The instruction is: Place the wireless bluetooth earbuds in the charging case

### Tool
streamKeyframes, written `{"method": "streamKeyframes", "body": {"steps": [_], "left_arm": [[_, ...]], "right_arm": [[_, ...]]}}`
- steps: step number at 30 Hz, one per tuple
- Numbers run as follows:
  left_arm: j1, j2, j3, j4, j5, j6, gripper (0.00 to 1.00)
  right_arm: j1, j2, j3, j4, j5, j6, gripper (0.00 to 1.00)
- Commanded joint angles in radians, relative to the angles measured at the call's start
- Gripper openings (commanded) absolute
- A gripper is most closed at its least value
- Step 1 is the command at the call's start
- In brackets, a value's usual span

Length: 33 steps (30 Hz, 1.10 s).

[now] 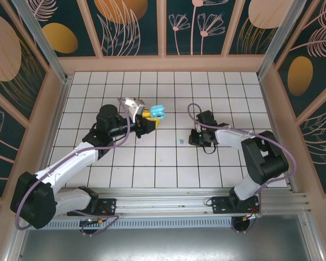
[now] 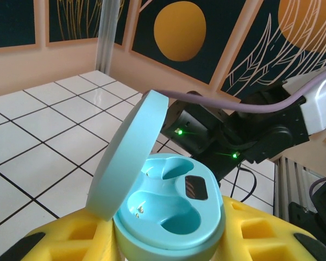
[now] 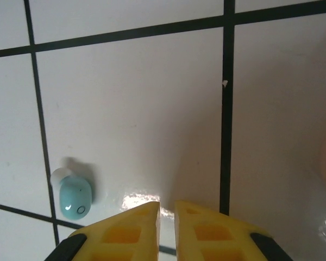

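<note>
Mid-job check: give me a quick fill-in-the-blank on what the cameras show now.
The left pincer holds the charging case with its lid ____.
Both wells in the case are ____.
The earbud lying on the tiles beside the right pincer is ____ in colour.
Missing words: open; empty; teal.

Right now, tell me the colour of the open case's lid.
Teal. The lid shows best from the left wrist.

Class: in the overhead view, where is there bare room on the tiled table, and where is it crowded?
Free: on the table, tiles along the back wall and tiles before the front rail. Crowded: the middle, where the left hand holds the teal case beside the right hand and teal earbud.
</note>
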State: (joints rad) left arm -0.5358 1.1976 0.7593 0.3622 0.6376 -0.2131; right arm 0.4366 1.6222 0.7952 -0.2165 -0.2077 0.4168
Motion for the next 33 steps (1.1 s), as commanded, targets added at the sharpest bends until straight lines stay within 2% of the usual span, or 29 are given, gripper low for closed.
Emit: {"method": "streamKeyframes", "body": {"steps": [1, 16, 33], "left_arm": [[-0.006, -0.022, 0.008, 0.003, -0.01, 0.019, 0.0], [-0.005, -0.043, -0.008, -0.005, -0.022, 0.02, 0.0], [-0.006, -0.067, -0.015, -0.02, -0.032, 0.03, 0.0]], "right_arm": [[0.016, 0.042, 0.004, 0.044, -0.02, -0.03, 0.15], [0.14, 0.113, 0.068, 0.076, -0.061, 0.007, 0.12], [0.161, 0.115, 0.179, 0.044, -0.131, 0.012, 0.11]]}}
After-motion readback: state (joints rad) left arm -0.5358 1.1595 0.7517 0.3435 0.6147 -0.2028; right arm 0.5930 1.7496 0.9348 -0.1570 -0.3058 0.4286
